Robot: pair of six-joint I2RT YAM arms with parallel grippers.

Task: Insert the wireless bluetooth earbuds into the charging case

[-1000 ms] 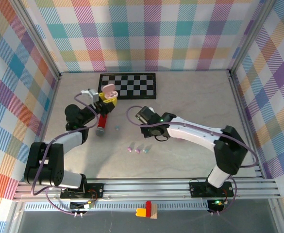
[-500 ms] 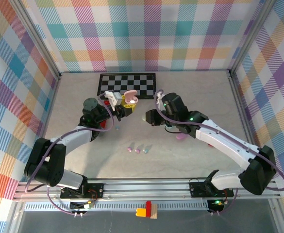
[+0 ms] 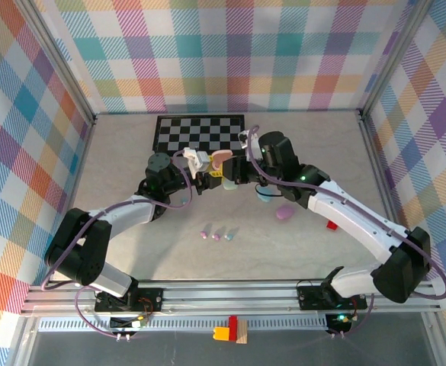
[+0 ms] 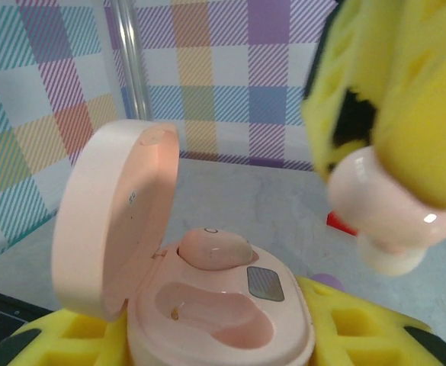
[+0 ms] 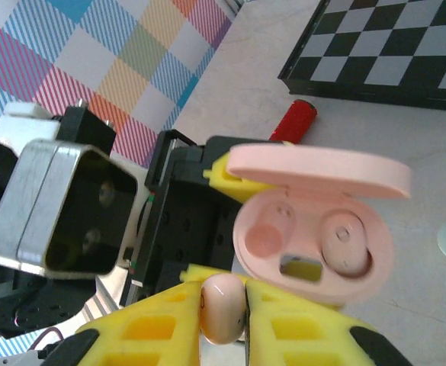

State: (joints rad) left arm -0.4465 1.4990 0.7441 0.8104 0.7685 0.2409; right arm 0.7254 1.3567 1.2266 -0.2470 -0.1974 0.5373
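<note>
My left gripper [image 4: 215,345] is shut on the pink charging case [image 4: 230,324], held above the table with its lid [image 4: 116,221] open. One pink earbud [image 4: 213,248] sits in the far socket; the near socket [image 4: 207,309] is empty. My right gripper [image 5: 223,306] is shut on a second pink earbud [image 5: 223,311], pinched between its yellow fingers [image 5: 158,328]. It hovers just beside the case [image 5: 314,244], a short gap from it. From above, the case [image 3: 219,158] and both grippers, left [image 3: 210,171] and right [image 3: 232,181], meet in front of the chessboard.
Three loose pastel earbuds [image 3: 216,236] lie in a row on the table nearer the bases. A lilac case [image 3: 283,213], a pale blue piece [image 3: 263,197] and a red block [image 3: 331,224] lie under the right arm. The chessboard [image 3: 200,133] lies behind; a red cylinder [image 5: 293,120] rests near it.
The left gripper has carried the open case rightward to the middle. The right arm has swung up from the table and brought its earbud beside the case.
</note>
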